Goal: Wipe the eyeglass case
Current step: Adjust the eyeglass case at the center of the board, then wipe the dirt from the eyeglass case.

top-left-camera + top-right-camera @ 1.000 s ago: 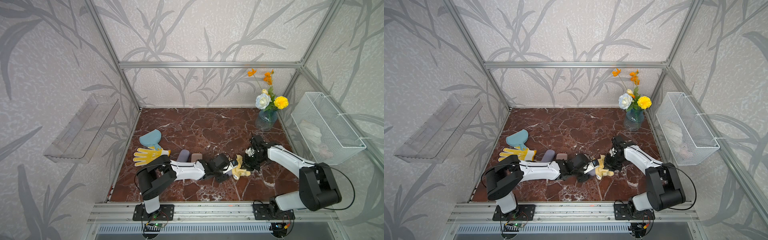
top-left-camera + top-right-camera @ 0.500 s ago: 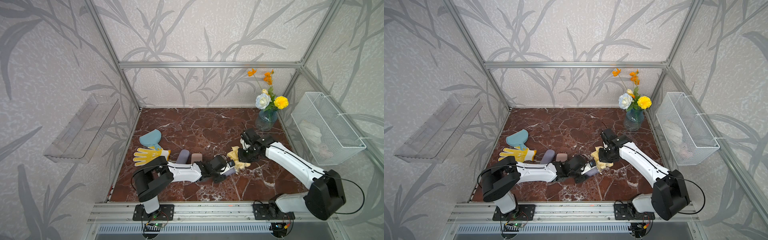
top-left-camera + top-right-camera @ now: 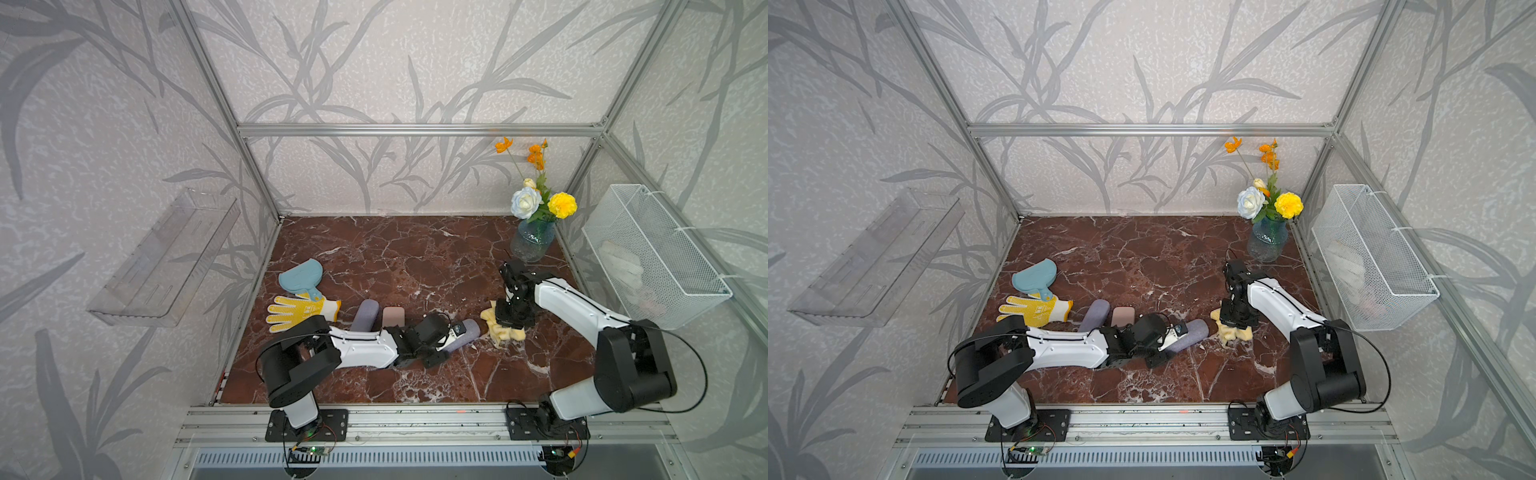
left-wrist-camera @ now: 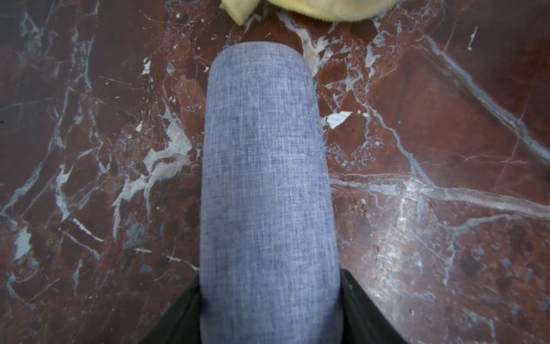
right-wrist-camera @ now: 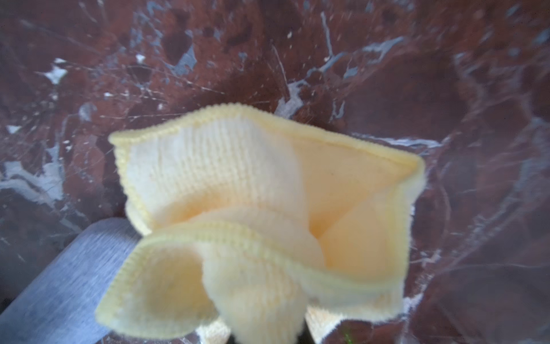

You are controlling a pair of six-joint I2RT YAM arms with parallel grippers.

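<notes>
Eyeglass case: the grey-blue eyeglass case (image 4: 268,178) lies flat on the marble tabletop (image 3: 415,257). Its near end sits between my left claw's fingers and the rest juts out ahead of that claw.
Left claw: my left claw (image 3: 434,347) is pinching the case by its sides, low on the tabletop.
Right claw: my right claw (image 3: 513,318) is pressed together on a bunched yellow cloth (image 5: 262,214), just past the case's free end. I cannot tell whether cloth and case touch.
Risk, grip: I hold one end only, so a sideways wipe could swivel the rounded case or slip it out.
Risk, cloth: the loose folds may drag on the marble instead of the case.
Risk, claws: a stroke toward my left claw could knock the two claws together.
Around: a second purple case (image 3: 365,313) and a pink case (image 3: 393,316) lie beside my left arm, with a yellow glove (image 3: 297,312) beyond them. A flower vase (image 3: 532,245) stands behind my right claw.
In the way: I see nothing between cloth and case.
</notes>
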